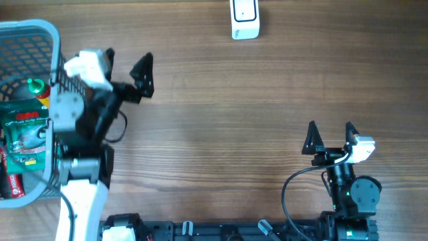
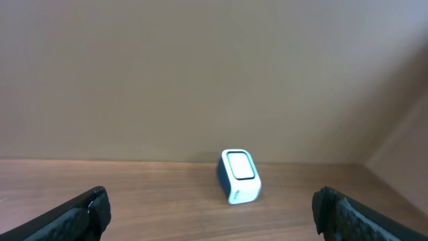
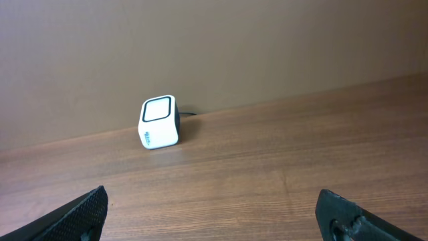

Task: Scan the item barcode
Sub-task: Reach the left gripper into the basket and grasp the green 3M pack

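A white barcode scanner (image 1: pixel 245 20) with a dark window stands at the far edge of the wooden table; it also shows in the left wrist view (image 2: pixel 239 175) and the right wrist view (image 3: pixel 159 122). The items lie in a blue-grey basket (image 1: pixel 47 30) at the left: a green packet (image 1: pixel 23 134), a green-capped bottle (image 1: pixel 37 86) and a red pack (image 1: pixel 10 184). My left gripper (image 1: pixel 127 63) hangs open and empty just right of the basket, facing the scanner (image 2: pixel 210 213). Open and empty too, my right gripper (image 1: pixel 330 130) sits low at the front right (image 3: pixel 214 214).
Bare wood lies between both grippers and the scanner. A plain wall rises behind the table's far edge. The right arm's black cable (image 1: pixel 294 184) loops near the front edge.
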`<state>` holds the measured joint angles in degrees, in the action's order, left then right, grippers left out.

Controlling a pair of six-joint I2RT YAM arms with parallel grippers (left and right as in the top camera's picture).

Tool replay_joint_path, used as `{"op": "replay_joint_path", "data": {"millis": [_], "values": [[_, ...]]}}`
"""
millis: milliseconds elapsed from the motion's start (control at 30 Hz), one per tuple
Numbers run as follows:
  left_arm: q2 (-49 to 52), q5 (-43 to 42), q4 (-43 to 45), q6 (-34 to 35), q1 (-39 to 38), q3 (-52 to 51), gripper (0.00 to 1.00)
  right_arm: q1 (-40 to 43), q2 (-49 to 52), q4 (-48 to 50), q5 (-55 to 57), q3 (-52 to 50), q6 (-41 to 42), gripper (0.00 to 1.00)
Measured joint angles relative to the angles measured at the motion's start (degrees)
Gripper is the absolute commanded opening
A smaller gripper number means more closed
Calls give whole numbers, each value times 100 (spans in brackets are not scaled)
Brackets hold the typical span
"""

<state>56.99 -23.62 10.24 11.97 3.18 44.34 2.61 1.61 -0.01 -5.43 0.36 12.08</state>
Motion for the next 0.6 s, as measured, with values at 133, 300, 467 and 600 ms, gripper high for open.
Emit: {"op": "replay_joint_path", "data": {"millis": [133, 300, 467, 600], "values": [[363, -581, -48, 17, 2, 289, 100, 0, 0, -2, 0, 0, 0, 100], [387, -1722, -529, 37, 0, 299, 100, 0, 0, -2, 0, 0, 0, 100], [387, -2559, -551, 39, 0, 299, 100, 0, 0, -2, -2, 0, 0, 100], [387, -3060, -474, 39, 0, 302, 100, 0, 0, -2, -2, 0, 0, 100]]}}
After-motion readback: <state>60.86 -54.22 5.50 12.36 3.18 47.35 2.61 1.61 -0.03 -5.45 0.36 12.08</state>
